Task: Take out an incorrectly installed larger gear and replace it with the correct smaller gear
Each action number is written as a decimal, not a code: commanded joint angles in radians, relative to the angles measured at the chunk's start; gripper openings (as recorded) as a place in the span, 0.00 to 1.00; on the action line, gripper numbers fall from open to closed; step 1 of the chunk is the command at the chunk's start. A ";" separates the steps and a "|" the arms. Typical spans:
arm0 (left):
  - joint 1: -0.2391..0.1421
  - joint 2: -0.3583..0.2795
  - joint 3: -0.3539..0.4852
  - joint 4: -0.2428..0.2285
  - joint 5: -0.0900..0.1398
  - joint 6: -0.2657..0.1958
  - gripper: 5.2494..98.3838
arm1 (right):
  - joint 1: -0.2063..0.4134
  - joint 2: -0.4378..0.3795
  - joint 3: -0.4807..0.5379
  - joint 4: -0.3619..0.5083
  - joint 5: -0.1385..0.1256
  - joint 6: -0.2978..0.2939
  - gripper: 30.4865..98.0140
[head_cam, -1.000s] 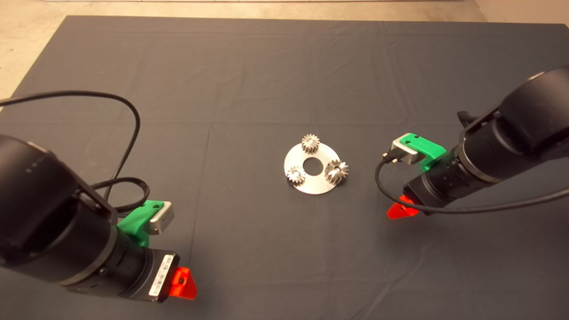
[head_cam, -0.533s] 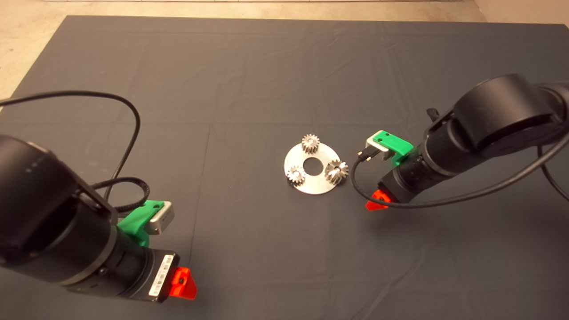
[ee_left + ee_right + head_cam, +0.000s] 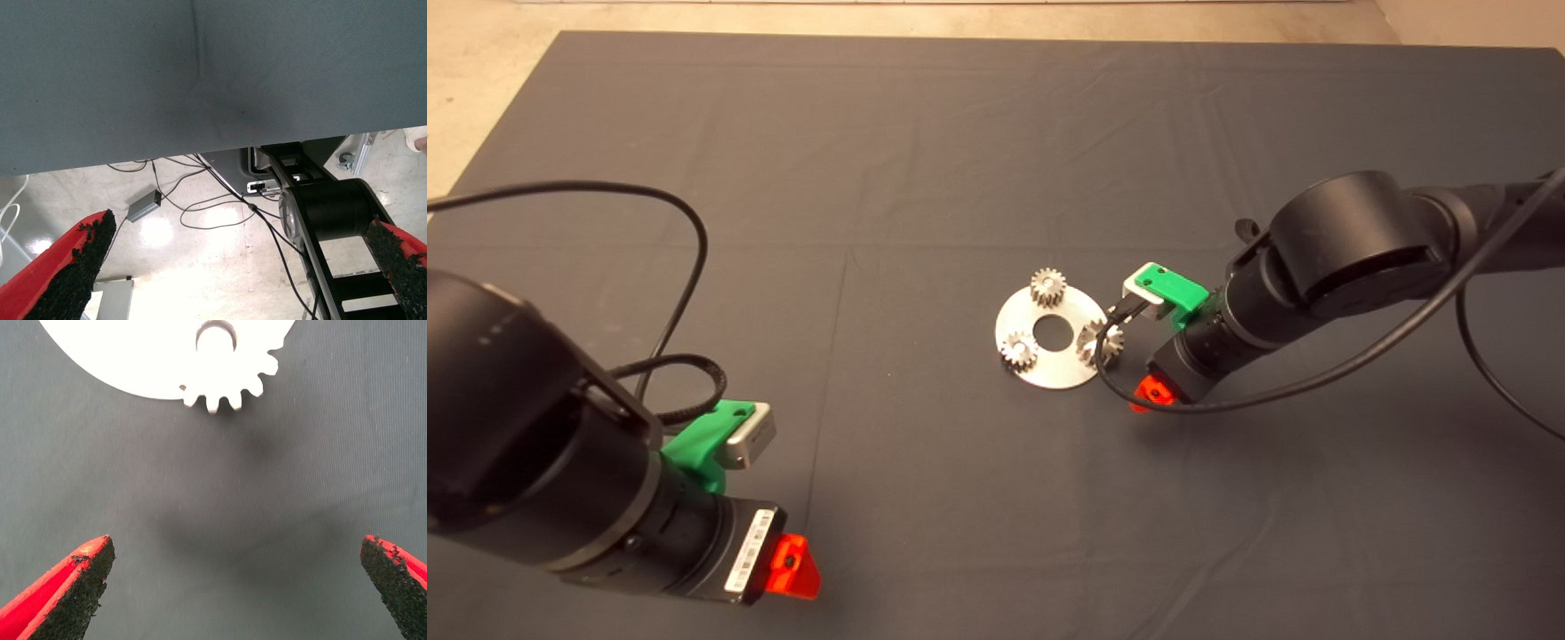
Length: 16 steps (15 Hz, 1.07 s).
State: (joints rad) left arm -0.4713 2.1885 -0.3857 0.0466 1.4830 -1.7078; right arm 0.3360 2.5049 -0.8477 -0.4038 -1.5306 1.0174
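A round silver plate (image 3: 1049, 369) lies mid-mat with three gears on it. The larger gear (image 3: 1089, 345) sits at its right edge, overhanging it, and my right arm's cable crosses it. In the right wrist view it (image 3: 230, 392) shows washed out white, just ahead of the fingers. Two small pale gears (image 3: 1048, 287) (image 3: 1018, 349) sit at the plate's far and left sides. The smaller dark-grey gear is out of view. My right gripper (image 3: 1151, 393) (image 3: 233, 587) is open and empty, low over the mat just right of the larger gear. My left gripper (image 3: 793, 567) (image 3: 233, 267) is parked open at the lower left.
The left wrist view shows the mat's edge (image 3: 200, 150), then floor with loose cables (image 3: 200, 213) and the robot's black base (image 3: 333, 220). A black cable (image 3: 685, 267) loops over the mat's left side. Bare floor (image 3: 480, 53) lies beyond the mat's far left corner.
My right arm has moved left across the mat, bringing its gripper close beside the larger gear. The left arm and the gears have not moved.
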 commanded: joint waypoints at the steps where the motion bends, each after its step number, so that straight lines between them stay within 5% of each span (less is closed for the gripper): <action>1: -0.009 -0.002 0.009 -0.008 0.003 0.001 0.99 | -0.015 0.022 -0.032 -0.084 -0.127 -0.014 1.00; 16: -0.009 -0.003 0.010 -0.008 0.004 0.000 0.99 | -0.025 0.116 -0.178 -0.093 -0.118 -0.069 1.00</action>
State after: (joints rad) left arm -0.4713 2.1883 -0.3857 0.0466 1.4836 -1.7079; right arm 0.3011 2.5921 -0.9995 -0.4609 -1.5302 0.9577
